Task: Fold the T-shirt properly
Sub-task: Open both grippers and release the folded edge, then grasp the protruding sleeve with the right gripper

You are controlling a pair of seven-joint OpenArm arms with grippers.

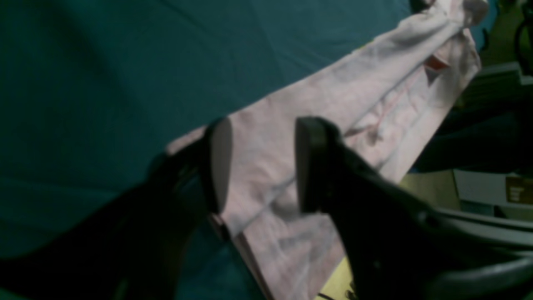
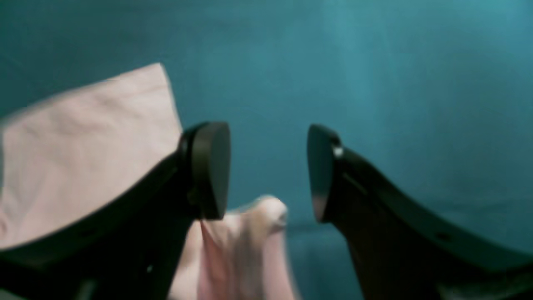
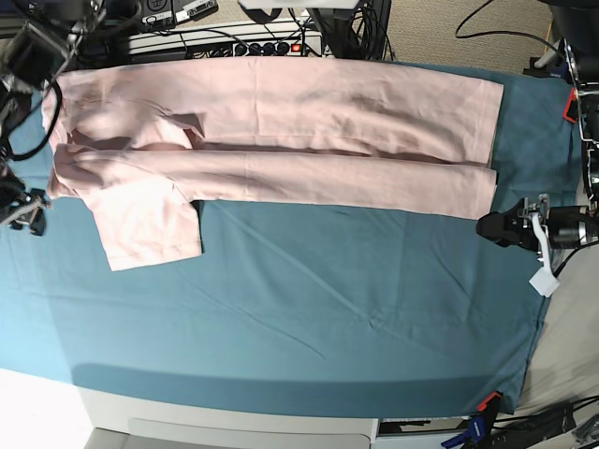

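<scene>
Teal cloth [image 3: 309, 309] covers the counter, with cables and gear beyond its far edge. On the far half lies the T-shirt [image 3: 281, 140], a long pale pink band folded lengthwise, one sleeve [image 3: 150, 224] sticking out toward me near my right tool's end. Its long axis runs straight from one tool to the other. My left tool [image 1: 262, 166] sits just off the hem end, jaws part open with nothing between them, the pink cloth showing through the gap below. My right tool [image 2: 268, 171] is at the collar end, also part open and empty, a bunched bit of fabric just beneath it. The sleeve still sticks out, so I judge the next fold brings it in onto the shirt.
</scene>
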